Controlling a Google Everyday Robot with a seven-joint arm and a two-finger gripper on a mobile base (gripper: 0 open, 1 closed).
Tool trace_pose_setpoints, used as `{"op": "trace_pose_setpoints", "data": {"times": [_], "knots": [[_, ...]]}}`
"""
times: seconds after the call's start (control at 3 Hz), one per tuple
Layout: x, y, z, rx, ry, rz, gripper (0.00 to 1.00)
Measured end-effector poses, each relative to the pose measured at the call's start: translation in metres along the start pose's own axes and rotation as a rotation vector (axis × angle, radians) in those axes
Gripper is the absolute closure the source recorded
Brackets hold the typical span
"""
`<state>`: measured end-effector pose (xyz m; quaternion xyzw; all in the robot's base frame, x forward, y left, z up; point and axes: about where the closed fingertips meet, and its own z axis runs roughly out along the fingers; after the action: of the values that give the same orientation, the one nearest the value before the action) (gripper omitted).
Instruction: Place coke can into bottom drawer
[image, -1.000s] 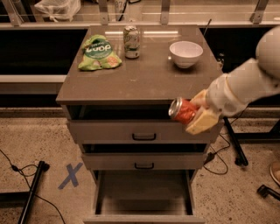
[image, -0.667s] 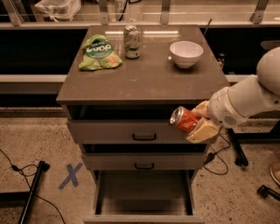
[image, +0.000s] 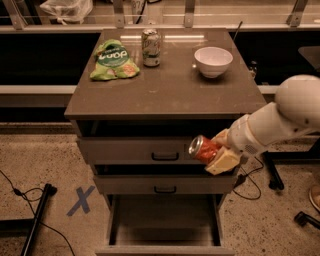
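Pincer (image: 214, 150) first: it is seen in front of the cabinet (image: 165, 95), on the right side, at the height of the top drawer (image: 125, 150). It is closed around the coke can (image: 201, 148), with one finger above the can and one tan finger (image: 223, 161) under it. The can is held lying on its side, and its silver top is turned to the left. The can is up in the air and is not inside any drawer. It is seen in front of the right end of the top drawer, just above the middle drawer (image: 125, 185).

A thick white arm (image: 285, 112) is joined to the pincer and comes in from the right.

The bottom drawer (image: 162, 217) is pulled out toward the camera, so its flat floor can be seen. It is lower in the view than the can, and the two are apart.

A small black handle is fixed on each of the two upper drawers.

Three things are set on the cabinet top. A green snack bag (image: 114, 61) is laid at the back left. A pale green can (image: 151, 47) is stood upright just beside it. A white bowl (image: 213, 61) is placed at the back right.

On the speckled floor to the left a blue X (image: 80, 201) is marked, and a black cable (image: 15, 190) is laid near it.
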<state>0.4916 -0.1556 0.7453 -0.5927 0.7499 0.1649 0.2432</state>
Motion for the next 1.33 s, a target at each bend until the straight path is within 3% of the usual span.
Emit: {"op": "trace_pose_setpoints", "data": {"times": [0.33,0.67,1.0,1.33], "knots": [[0.031,0.019,0.075,-0.092,-0.102,0.012,1.0],[0.059,0.036,0.13,-0.139,-0.195,-0.069,1.0],[0.062,0.039,0.138,-0.153,-0.205,-0.089,1.0],[0.071,0.032,0.149,-0.12,-0.214,-0.059,1.0]]}}
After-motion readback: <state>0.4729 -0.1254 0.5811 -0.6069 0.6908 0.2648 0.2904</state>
